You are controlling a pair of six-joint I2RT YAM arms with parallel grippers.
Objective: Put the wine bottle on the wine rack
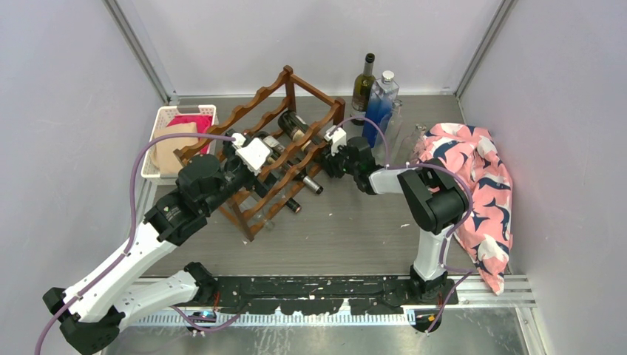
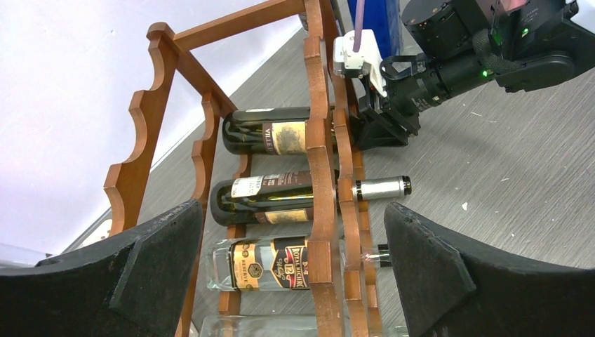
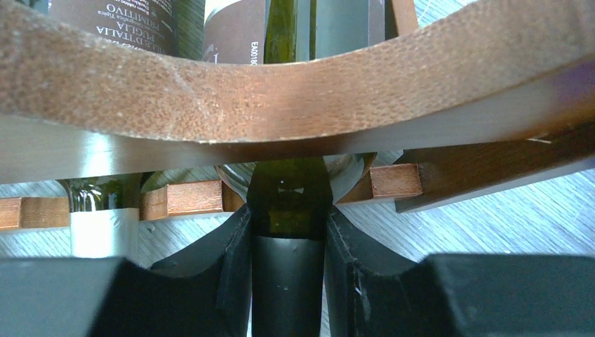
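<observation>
The dark reddish-brown wine rack (image 1: 251, 103) stands left of centre on the table, and its scalloped rails (image 2: 319, 168) fill the left wrist view. A dark green wine bottle (image 1: 294, 126) lies in the rack's upper row (image 2: 266, 131), neck pointing right. My right gripper (image 1: 327, 151) is shut on that neck (image 3: 288, 232), just outside the rail (image 3: 295, 105). My left gripper (image 1: 255, 159) hangs open above the rack, its pads (image 2: 158, 260) wide apart and touching nothing. Three more bottles lie lower in the rack: one silver-capped (image 2: 379, 187), one clear with a whisky label (image 2: 273, 263), and another clear one below.
A white basket (image 1: 159, 122) with pink and tan cloth sits left of the rack. A green bottle (image 1: 363, 81) and a blue bottle (image 1: 381, 103) stand at the back wall. A pink patterned cloth (image 1: 473, 170) lies at the right, behind my right arm.
</observation>
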